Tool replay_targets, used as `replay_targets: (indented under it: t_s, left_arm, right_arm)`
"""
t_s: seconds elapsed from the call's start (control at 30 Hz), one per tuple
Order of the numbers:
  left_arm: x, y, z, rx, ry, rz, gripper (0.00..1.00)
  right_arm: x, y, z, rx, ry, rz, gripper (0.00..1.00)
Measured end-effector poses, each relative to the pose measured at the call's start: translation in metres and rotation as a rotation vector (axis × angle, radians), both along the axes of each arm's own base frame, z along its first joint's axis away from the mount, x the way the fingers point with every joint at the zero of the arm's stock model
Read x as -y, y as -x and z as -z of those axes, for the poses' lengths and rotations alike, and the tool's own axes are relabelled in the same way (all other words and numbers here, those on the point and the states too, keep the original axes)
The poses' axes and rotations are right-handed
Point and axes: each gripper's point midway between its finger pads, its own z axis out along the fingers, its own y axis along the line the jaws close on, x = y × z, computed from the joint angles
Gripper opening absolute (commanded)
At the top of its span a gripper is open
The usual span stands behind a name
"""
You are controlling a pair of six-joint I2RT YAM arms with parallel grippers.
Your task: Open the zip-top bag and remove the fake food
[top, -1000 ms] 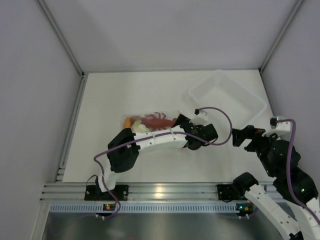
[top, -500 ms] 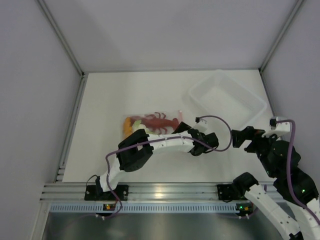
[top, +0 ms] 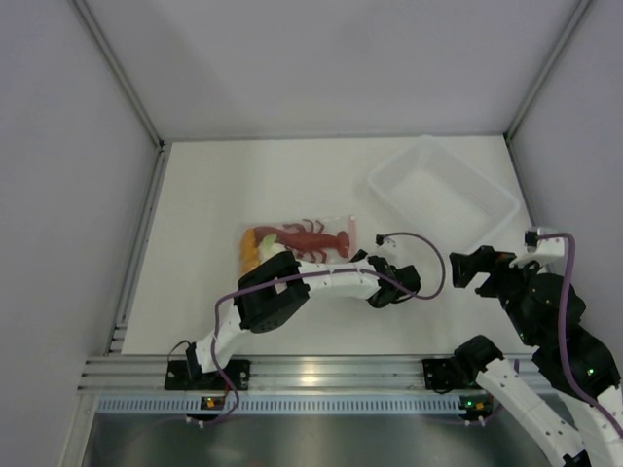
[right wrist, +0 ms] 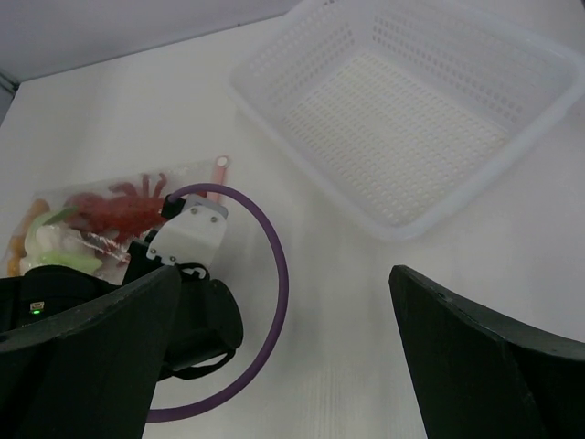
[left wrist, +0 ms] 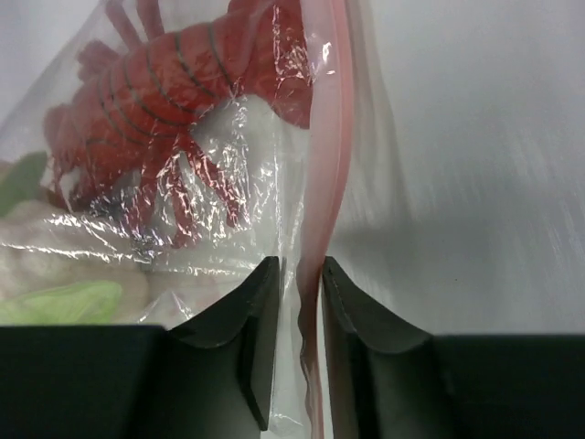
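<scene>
Zip-top bag (left wrist: 183, 229) edge runs between jaws of the outstretched left gripper (left wrist: 299, 267).

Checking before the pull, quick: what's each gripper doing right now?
Left gripper: closing on the pink zip strip of the zip-top bag.
Right gripper: open, holding nothing.

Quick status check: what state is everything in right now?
Bag: looks zipped shut, lying flat.
Lobster: inside bag.
Left hand: fingers narrow, either side of zip strip; grip unclear.
Right hand: open, holding nothing.
Basket: upright, empty.
</scene>
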Motion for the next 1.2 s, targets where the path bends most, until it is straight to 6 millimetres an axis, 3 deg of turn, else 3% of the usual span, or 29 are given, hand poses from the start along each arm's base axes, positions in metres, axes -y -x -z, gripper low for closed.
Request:
replay_targets:
  t_s: [0.07, 0.1, 0.3, 0.4, 0.5, 0.6, 0.77, 0.87, 1.0, 1.2]
  left_arm:
    - [-0.004, -0.001, 0.001, -0.003, -0.009, -0.006, 0.03]
    - [-0.005, -0.002, 0.002, -0.003, -0.012, -0.009, 0.0]
    - [-0.008, -0.002, 0.0, -0.014, -0.008, -0.008, 0.0]
    - [-0.01, 0.004, -0.01, -0.073, 0.028, 0.019, 0.0]
    - [-0.009, 0.007, -0.039, -0.147, 0.133, 0.058, 0.0]
    - [-0.012, -0.003, -0.09, -0.17, 0.282, 0.097, 0.0]
    - [-0.041, -0.019, -0.171, -0.126, 0.479, 0.144, 0.0]
    - [-0.062, -0.021, -0.208, -0.075, 0.528, 0.177, 0.0]
    - [-0.069, -0.002, -0.244, -0.063, 0.582, 0.313, 0.0]
    - [-0.064, 0.032, -0.273, -0.111, 0.674, 0.505, 0.0]
  right_arm:
    - [0.0, 0.0, 0.0, 0.0, 0.0, 0.0, 1.0]
    - [0.0, 0.0, 0.0, 0.0, 0.0, 0.0, 0.99]
    - [-0.001, 0.0, 0.0, 0.001, -0.001, -0.007, 0.99]
    - [-0.004, 0.001, 0.0, 0.001, 0.001, -0.027, 1.0]
    - [-0.007, 0.0, -0.001, 0.005, -0.004, -0.039, 0.99]
    - [-0.01, 0.0, 0.0, 0.007, -0.004, -0.055, 0.99]
    - [-0.015, -0.001, 0.001, 0.012, 0.001, -0.085, 0.99]
    - [-0.019, -0.004, 0.003, 0.019, 0.006, -0.102, 0.99]
    - [-0.031, -0.007, 0.011, 0.049, -0.002, -0.158, 0.99]
    - [-0.054, -0.006, 0.014, 0.112, -0.03, -0.281, 0.99]
